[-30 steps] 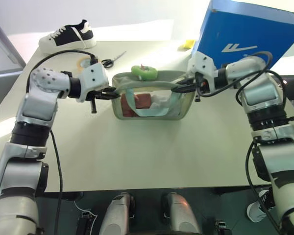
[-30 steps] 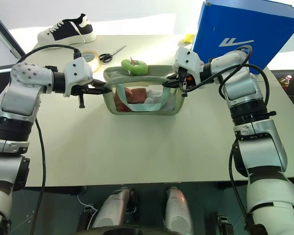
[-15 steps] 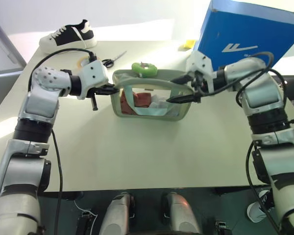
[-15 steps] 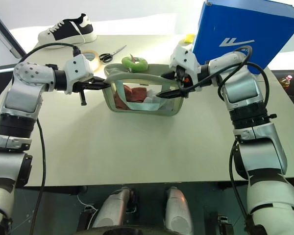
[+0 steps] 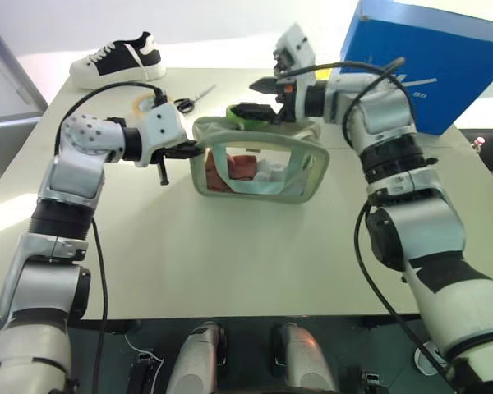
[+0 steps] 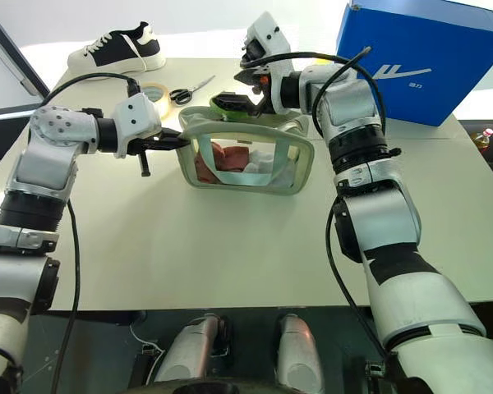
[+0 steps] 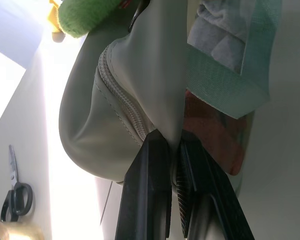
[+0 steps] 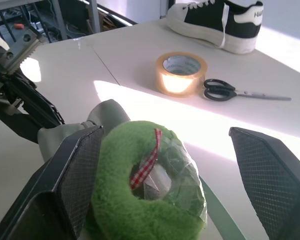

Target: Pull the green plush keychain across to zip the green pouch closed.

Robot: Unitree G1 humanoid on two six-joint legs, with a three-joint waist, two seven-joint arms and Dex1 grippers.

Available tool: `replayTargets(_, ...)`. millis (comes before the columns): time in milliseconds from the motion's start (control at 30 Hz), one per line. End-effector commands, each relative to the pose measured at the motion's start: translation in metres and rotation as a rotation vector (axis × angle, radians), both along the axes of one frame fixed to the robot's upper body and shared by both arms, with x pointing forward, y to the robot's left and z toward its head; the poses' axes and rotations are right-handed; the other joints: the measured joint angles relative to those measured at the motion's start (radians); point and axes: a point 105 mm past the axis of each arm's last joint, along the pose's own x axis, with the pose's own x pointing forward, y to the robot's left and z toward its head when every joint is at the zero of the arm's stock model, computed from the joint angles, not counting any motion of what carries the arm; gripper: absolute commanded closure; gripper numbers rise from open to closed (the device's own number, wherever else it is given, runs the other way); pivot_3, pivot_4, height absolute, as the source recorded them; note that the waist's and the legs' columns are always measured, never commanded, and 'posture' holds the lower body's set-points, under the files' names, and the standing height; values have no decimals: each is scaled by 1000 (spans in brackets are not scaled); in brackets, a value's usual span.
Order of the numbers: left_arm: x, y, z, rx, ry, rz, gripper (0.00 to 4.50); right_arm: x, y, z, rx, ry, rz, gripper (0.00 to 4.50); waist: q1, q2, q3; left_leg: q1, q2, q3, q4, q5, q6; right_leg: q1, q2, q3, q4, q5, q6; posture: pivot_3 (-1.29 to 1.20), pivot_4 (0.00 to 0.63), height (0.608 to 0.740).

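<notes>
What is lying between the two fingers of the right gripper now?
The green plush keychain sits between the open right gripper's fingers, seen in the right wrist view.

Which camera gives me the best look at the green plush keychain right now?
The right wrist view: the green plush keychain sits close between the open right end effector fingers. Both eye views show it small behind the green pouch; the left wrist view catches an edge.
</notes>
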Motion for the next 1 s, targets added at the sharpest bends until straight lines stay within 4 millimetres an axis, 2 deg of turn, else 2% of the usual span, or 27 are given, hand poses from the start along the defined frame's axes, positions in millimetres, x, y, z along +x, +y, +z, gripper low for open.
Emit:
replayTargets(33,-3,-8,6,-7,-33,-32,4500,3,1,12,16,-10,-29,339,-1,0,0,0,0,0,0,0,0,0,0,0,0,0,0,0,150,740)
replayTargets(267,-3,-6,7,-7,-33,-28,4500,-7,0,-7,8,155,43,339,-2,0,0,0,0,0,0,0,1,0,0,0,0,0,0,0,150,740)
replayTargets(300,-3,-6,7,-7,-34,-29,4500,-8,0,-7,12,166,46,566,-2,0,0,0,0,0,0,0,1,0,0,0,0,0,0,0,150,740)
replayTargets(400,-2,-8,7,-8,-35,-31,4500,-10,-2,-5,25,172,50,1654,-2,0,0,0,0,0,0,-1,2,0,0,0,0,0,0,0,150,740)
replayTargets(567,-1,-9,8,-11,-37,-36,4500,-7,-11,2,46,140,14,4249,-1,0,0,0,0,0,0,-1,2,0,0,0,0,0,0,0,150,740)
replayTargets(600,-1,-9,8,-11,-38,-37,4500,-6,-16,8,60,123,2,4450,-1,0,0,0,0,0,0,-1,2,0,0,0,0,0,0,0,150,740)
replayTargets(667,-1,-10,7,-11,-37,-39,4500,-7,-25,21,90,81,-8,4450,-1,0,0,0,0,0,0,-1,2,0,0,0,0,0,0,0,150,740)
replayTargets(800,0,-8,4,-7,-34,-37,4500,-15,-56,46,131,16,-48,4450,-2,0,0,-1,0,0,0,-1,2,-1,0,0,0,0,0,0,150,740)
replayTargets(900,-1,-10,1,-7,-27,-44,4500,-20,-82,49,122,-13,-126,4450,-3,0,0,-1,0,0,0,-1,3,-1,0,0,0,0,0,0,150,740)
replayTargets(1000,-2,-12,-1,-9,-18,-55,4500,-31,-103,43,93,-34,-186,4450,-3,0,0,0,1,0,0,-2,4,-1,0,0,-1,0,0,0,150,740)
